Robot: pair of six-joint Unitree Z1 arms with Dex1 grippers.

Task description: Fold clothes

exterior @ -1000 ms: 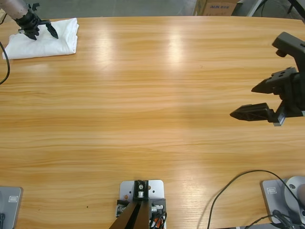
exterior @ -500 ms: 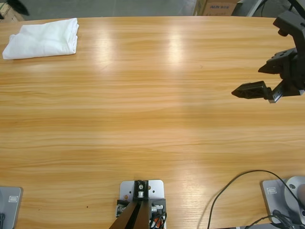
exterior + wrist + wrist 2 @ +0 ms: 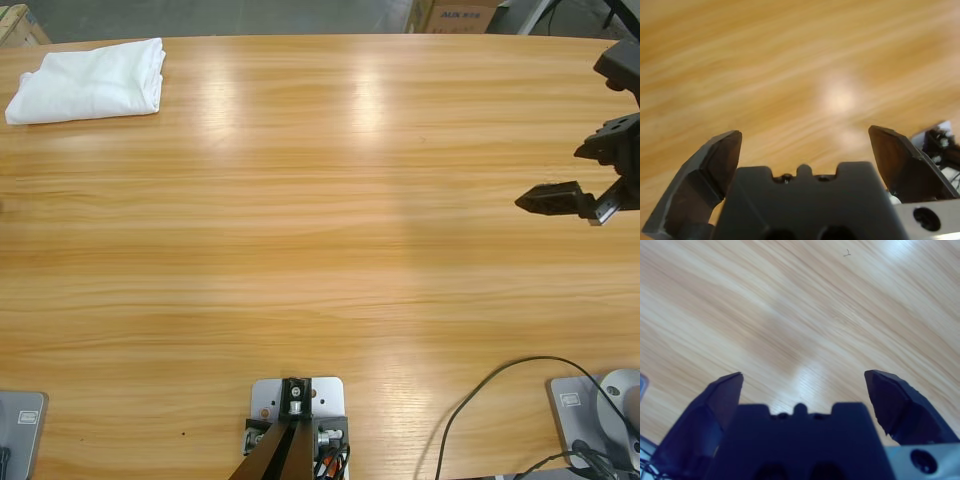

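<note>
The white T-shirt (image 3: 90,80) lay folded at the wooden table's (image 3: 320,250) far left corner, apparently finished. The left gripper (image 3: 802,145) and right gripper (image 3: 802,382) both gaped wide, grasping nothing.

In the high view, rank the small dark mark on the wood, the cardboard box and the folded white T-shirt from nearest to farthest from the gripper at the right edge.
From the gripper:
1. small dark mark, nearby, toward the middle.
2. cardboard box, at the top edge.
3. T-shirt, top left corner.
</note>
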